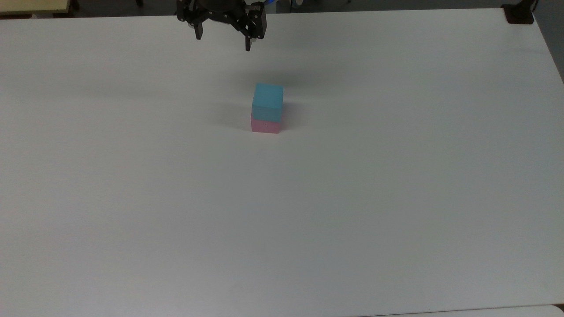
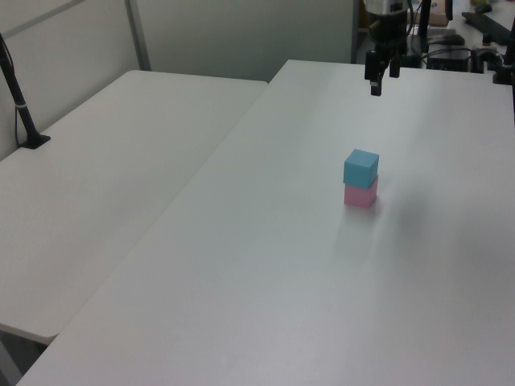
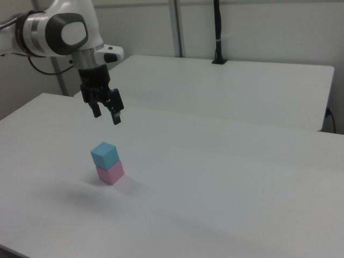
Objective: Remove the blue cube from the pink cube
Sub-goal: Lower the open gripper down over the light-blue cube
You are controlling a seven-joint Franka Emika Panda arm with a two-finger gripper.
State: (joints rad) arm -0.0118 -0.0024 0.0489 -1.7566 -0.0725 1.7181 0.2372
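Note:
The blue cube rests squarely on top of the pink cube on the white table. My gripper hangs open in the air with nothing between its fingers. In the top view it is above the stack and a little to its left; in the right view it hovers well above the blue cube.
A second white table stands beside this one, carrying a black post. A black mount sits at the top view's upper right corner of the table.

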